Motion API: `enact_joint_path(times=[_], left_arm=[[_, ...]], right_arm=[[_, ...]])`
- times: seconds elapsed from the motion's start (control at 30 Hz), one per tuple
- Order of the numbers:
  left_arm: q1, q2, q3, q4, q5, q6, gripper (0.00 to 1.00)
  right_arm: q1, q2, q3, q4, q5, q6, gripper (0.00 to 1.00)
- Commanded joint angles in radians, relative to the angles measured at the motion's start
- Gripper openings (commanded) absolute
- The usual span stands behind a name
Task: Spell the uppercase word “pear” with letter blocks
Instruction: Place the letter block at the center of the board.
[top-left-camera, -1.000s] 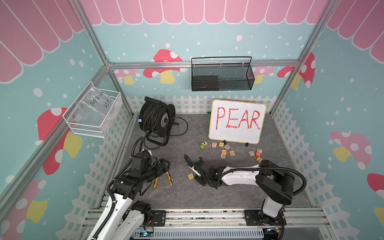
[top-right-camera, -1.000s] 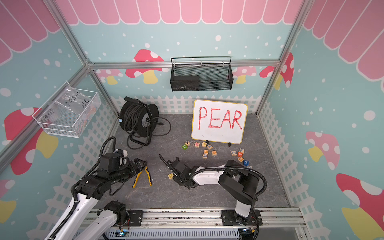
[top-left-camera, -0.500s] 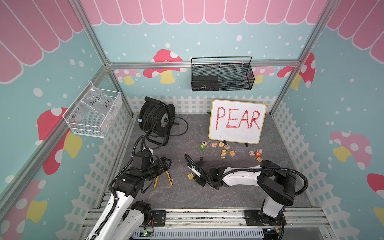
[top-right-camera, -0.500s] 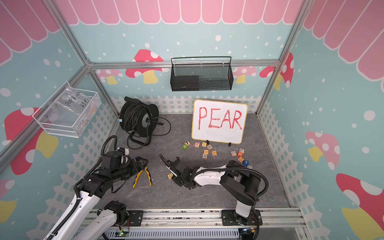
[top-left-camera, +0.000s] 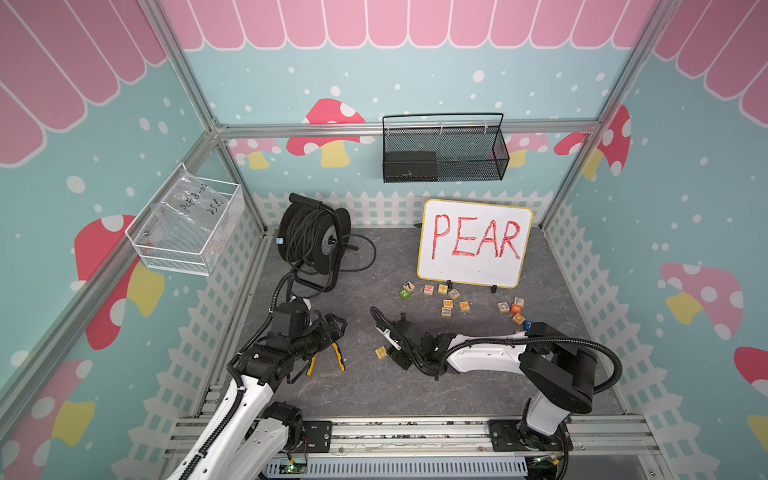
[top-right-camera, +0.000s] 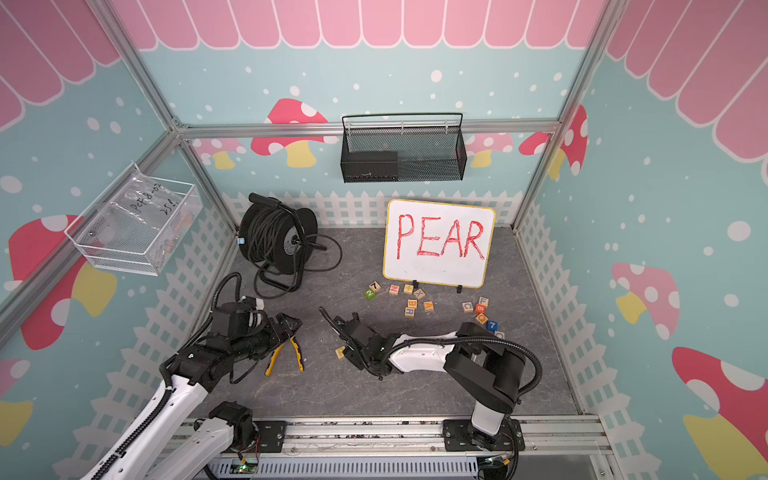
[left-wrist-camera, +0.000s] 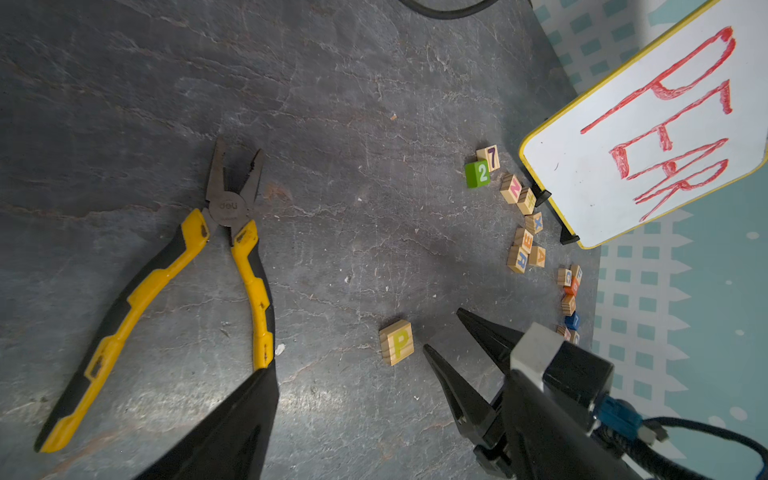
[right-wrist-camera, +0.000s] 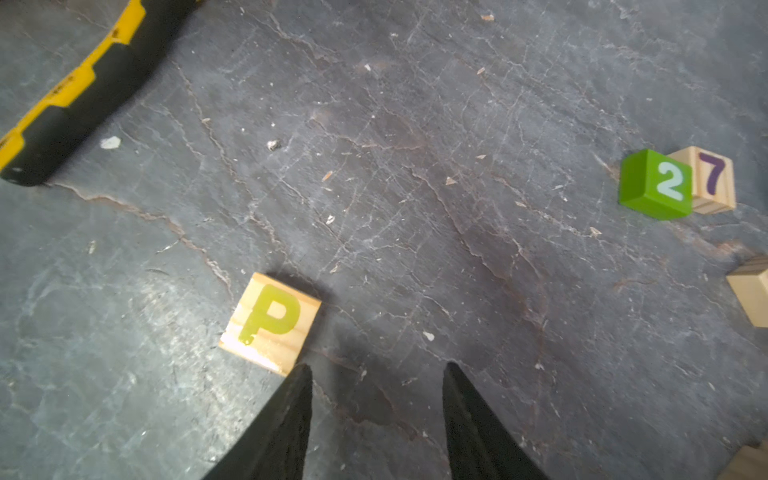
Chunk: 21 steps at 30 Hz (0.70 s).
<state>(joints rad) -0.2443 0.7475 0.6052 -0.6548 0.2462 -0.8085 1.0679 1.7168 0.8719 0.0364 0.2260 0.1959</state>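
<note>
The P block (right-wrist-camera: 270, 322) lies alone on the worktop (right-wrist-camera: 415, 124), just beside one tip of the right pincer (right-wrist-camera: 376, 370), which is partly open and empty. Pliers (left-wrist-camera: 232, 232) lie near it, under the wide-open, empty left pincer (top-left-camera: 334, 326). The E block (left-wrist-camera: 524, 240), A block (left-wrist-camera: 538, 256) and R block (left-wrist-camera: 517, 259) sit among other cubes (left-wrist-camera: 511, 188) by the whiteboard (left-wrist-camera: 590, 166).

Robotics lab test cell. Evidence: aluminium frame (top-left-camera: 270, 129) carrying printed mushroom wall panels (top-left-camera: 291, 62); left arm (top-left-camera: 245, 399) and right arm (top-left-camera: 486, 357) mounted on a rail (top-left-camera: 415, 432) in front of the whiteboard (top-left-camera: 473, 274); grey bench (top-left-camera: 374, 395).
</note>
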Motion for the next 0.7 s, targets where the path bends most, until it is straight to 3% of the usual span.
enact_joint_path(times=[0.0, 0.67], left_arm=[[0.005, 0.007, -0.029, 0.059, 0.031, -0.040, 0.87], [0.004, 0.114, -0.041, 0.158, 0.059, -0.061, 0.87]], right_arm=[[0.002, 0.043, 0.029, 0.021, 0.020, 0.016, 0.53], [0.036, 0.030, -0.013, 0.028, -0.005, 0.064, 0.53]])
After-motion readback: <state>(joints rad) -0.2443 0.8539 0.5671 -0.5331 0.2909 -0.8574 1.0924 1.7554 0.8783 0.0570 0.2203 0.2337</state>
